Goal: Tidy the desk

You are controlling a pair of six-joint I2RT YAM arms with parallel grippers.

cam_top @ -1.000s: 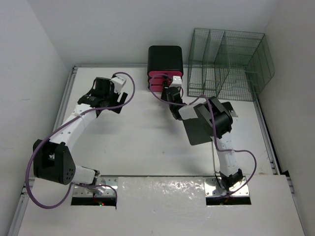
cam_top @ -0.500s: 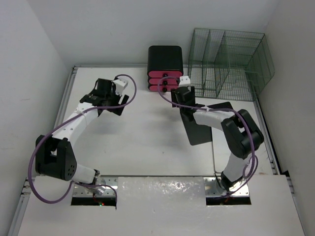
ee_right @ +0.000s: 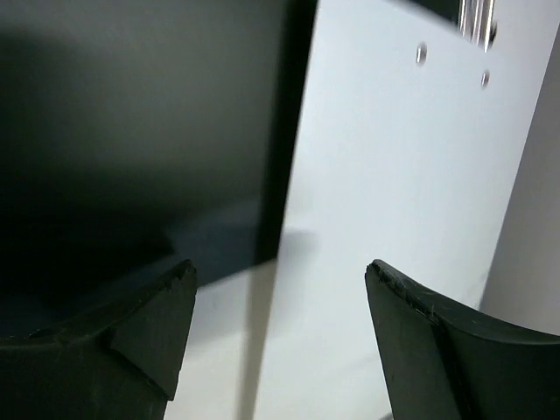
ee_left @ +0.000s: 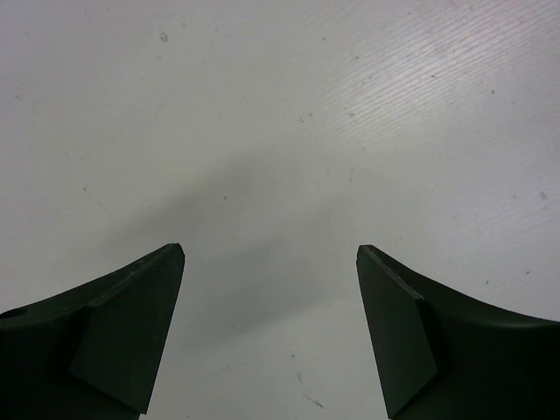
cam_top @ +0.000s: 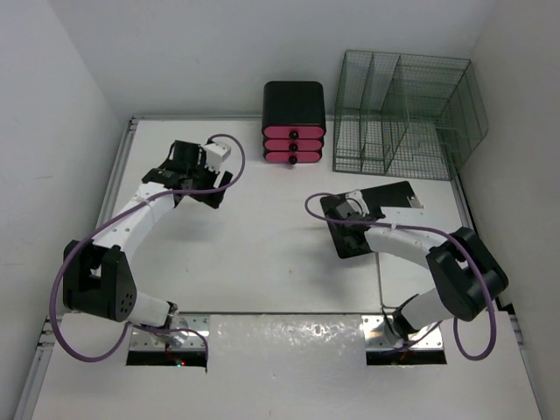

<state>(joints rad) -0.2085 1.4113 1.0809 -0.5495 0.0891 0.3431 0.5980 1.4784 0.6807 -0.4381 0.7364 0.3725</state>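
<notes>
Our left gripper (ee_left: 271, 262) hovers with jaws apart over the bare white desk (cam_top: 262, 254) that spreads beneath both arms, and our right gripper (ee_right: 280, 273), jaws likewise apart, sits over the black flat sheet (cam_top: 395, 194) at its edge, so we should probably straddle that edge squarely before closing

Two dark fingers (ee_left: 131, 337) stand wide apart with nothing between them. Below lies bare white tabletop (ee_left: 280, 114), faintly speckled and shadowed.
</notes>
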